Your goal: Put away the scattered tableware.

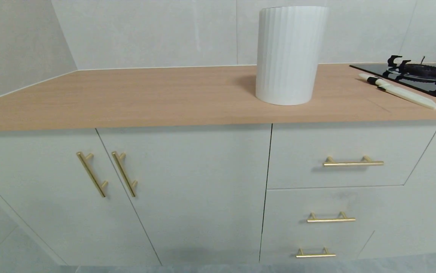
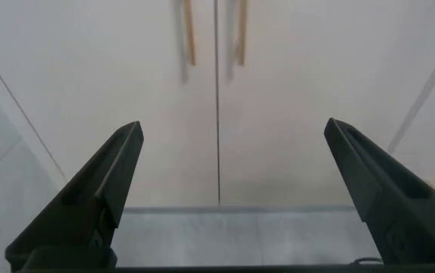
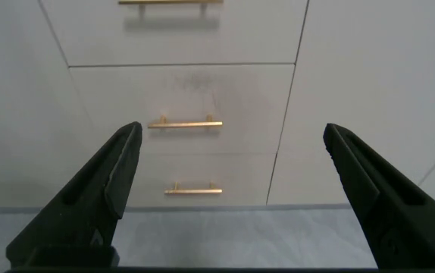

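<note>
A tall white ribbed holder [image 1: 288, 55] stands on the wooden countertop [image 1: 145, 96], right of its middle. A cream knife with a black band [image 1: 398, 91] lies flat on the counter to the holder's right, beside the hob. My left gripper [image 2: 233, 133] is open, low down, facing the double cabinet doors [image 2: 217, 98]. My right gripper [image 3: 233, 133] is open too, low down in front of the drawers [image 3: 187, 121]. Nothing is between either pair of fingers.
A black gas hob [image 1: 419, 76] occupies the counter's far right. Below the counter are two doors with gold handles [image 1: 106, 174] and three drawers with gold handles [image 1: 352, 162]. Tiled walls close the back and the left side.
</note>
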Robot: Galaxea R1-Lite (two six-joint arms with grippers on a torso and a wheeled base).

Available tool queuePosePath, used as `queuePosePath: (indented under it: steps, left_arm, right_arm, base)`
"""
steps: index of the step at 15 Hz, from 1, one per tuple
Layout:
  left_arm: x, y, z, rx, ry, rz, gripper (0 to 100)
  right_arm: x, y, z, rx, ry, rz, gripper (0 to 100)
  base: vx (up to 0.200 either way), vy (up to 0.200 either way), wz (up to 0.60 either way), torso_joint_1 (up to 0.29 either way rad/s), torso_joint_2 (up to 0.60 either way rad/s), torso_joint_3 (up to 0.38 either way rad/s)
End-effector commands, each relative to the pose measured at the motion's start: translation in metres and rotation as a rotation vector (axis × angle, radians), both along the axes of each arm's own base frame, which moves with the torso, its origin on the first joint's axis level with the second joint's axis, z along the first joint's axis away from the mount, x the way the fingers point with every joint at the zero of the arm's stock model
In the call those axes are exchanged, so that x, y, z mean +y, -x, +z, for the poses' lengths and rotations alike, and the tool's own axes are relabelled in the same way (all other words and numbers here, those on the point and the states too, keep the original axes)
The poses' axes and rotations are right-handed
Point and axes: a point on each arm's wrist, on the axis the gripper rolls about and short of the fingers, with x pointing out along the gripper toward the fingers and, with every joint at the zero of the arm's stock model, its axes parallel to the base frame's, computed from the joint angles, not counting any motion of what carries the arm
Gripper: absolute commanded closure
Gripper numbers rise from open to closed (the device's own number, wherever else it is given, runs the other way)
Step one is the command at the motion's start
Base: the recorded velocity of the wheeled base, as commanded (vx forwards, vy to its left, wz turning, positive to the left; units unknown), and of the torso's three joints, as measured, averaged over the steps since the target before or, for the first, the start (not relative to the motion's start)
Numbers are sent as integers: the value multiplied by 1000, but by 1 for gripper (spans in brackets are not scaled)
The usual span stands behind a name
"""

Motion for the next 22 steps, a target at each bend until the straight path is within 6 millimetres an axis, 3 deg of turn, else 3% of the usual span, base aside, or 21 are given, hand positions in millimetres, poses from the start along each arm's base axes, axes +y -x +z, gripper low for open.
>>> queuePosePath:
  steps: [1,3,11,20,22]
  left_arm:
    - [0,0,0,2,1,0,0]
    - [0,0,0,0,1,0,0]
    - [0,0,0,0,1,0,0]
    - [0,0,0,0,2,0,0]
    - [0,0,0,0,2,0,0]
  right_arm:
    - [0,0,0,2,0,0,0]
    - [0,0,0,2,0,0,0]
    - [0,0,0,2,0,0,0]
    - [0,0,1,1,0,0,0]
    - [0,0,0,1,0,0,0]
  base:
    - [200,0,0,-2,2,12]
    - [200,0,0,7,0,5]
    - [0,0,0,0,0,0]
    - [0,-200,0,4,1,0]
    - [0,0,0,0,0,0]
